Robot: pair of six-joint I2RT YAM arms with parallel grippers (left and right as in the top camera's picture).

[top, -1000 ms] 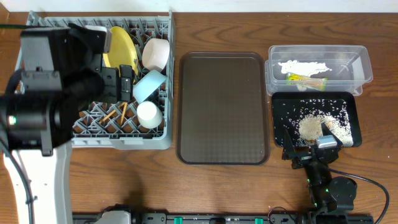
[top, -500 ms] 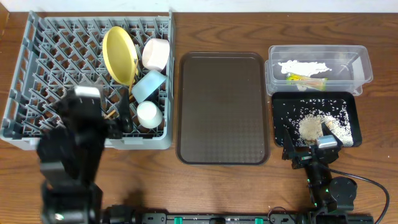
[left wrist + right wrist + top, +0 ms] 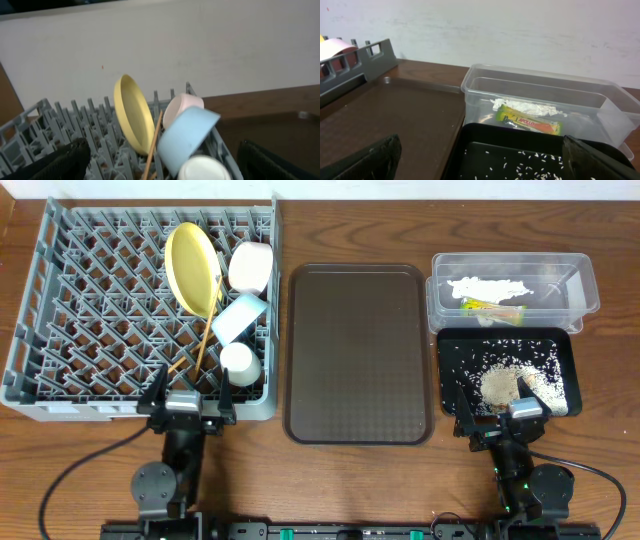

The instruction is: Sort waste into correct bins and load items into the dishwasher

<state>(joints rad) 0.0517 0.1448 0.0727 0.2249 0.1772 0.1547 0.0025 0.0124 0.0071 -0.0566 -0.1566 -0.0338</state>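
Observation:
The grey dish rack (image 3: 80, 310) holds the yellow plate (image 3: 192, 268), the white bowl (image 3: 250, 266), the light blue bowl (image 3: 240, 317), the cream cup (image 3: 239, 363) and the wooden chopsticks (image 3: 203, 345). They also show in the left wrist view: plate (image 3: 134, 115), blue bowl (image 3: 187, 135), cup (image 3: 204, 169). The clear tub (image 3: 512, 288) holds white paper (image 3: 490, 286) and the green-and-orange wrapper (image 3: 530, 121). The black tray (image 3: 506, 372) holds rice scraps (image 3: 510, 380). My left gripper (image 3: 187, 406) is open and empty at the rack's front edge. My right gripper (image 3: 512, 420) is open and empty at the black tray's front edge.
A large dark brown serving tray (image 3: 358, 352) lies between the rack and the bins. A white wall stands behind the table. Both arms are folded low at the table's front edge.
My left arm has pulled back from over the rack to the table's front edge and folded down. The dishes in the rack are now uncovered. The right arm has not moved.

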